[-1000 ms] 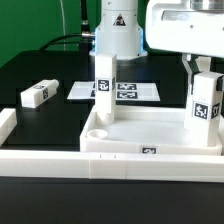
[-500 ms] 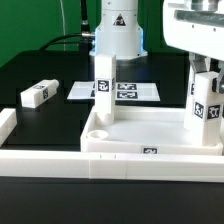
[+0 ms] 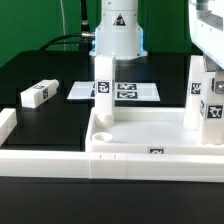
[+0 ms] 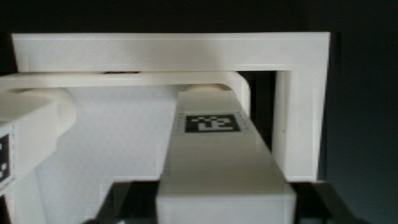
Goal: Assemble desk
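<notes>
A: Big things first. Has anything shifted?

B: The black table (image 3: 60,120) and the rail (image 3: 45,160) along the front look unchanged. The top (image 3: 125,150) does not. Over the last second its near corner and the tag on its front wall have slid toward the exterior view's right. It lies flat, rim up, just behind the rail.

A: The marker board?

B: The marker board (image 3: 140,92) lies where it was, on the table behind the top.

A: Legs?

B: Four show. Two standing legs are upright in the top, one on the exterior view's left and one behind the held leg. The loose leg (image 3: 35,95) lies on its side on the table, well apart from the top. The held leg (image 3: 205,100) stands upright at the top's end on the exterior view's right. Over the last second it has turned.

A: And the claw?

B: The claw (image 4: 217,204) is clamped on the held leg. In the wrist view the leg runs out from between its fingers toward the top's rim.

A: What does that mean for the job?

B: I judge the leg is being twisted into its socket and is dragging the top round with it. That would make three legs in, with the loose one not yet fitted. If the top slips instead of holding, the twist may not seat the leg.
</notes>
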